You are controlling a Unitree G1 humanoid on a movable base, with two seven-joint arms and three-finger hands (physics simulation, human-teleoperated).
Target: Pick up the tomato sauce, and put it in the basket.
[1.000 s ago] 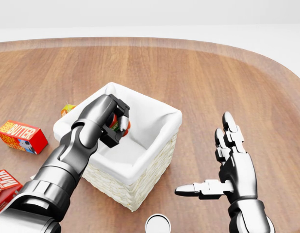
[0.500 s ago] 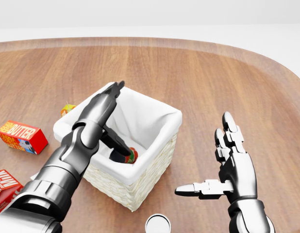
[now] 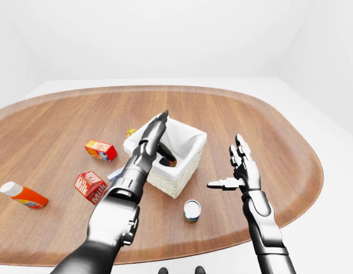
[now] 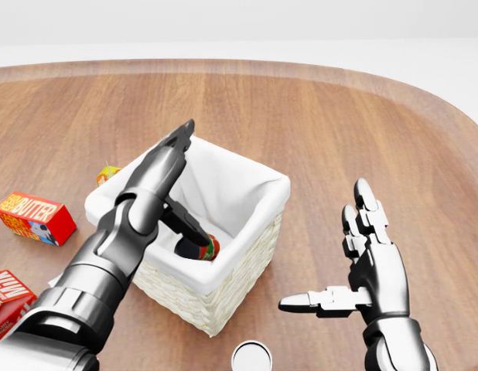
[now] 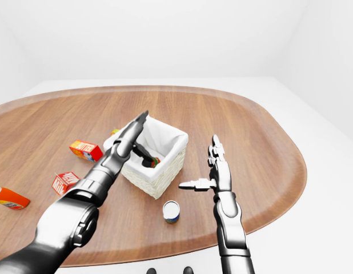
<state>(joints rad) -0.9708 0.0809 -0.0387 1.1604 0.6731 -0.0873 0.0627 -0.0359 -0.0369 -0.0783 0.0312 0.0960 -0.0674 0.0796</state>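
Fingers [image 4: 179, 139] of the left hand [image 4: 168, 166] stretch out straight over the white-lined basket [image 4: 247, 255], held together and gripping nothing, with a dark thumb angling down inside. Just below that thumb, the tomato sauce [image 4: 208, 249] lies on the liner at the basket's bottom, apparently touching the thumb tip, though the view is unclear. Right of the basket, the right hand [image 4: 370, 259] stands upright, empty, fingers extended and thumb pointing toward the basket.
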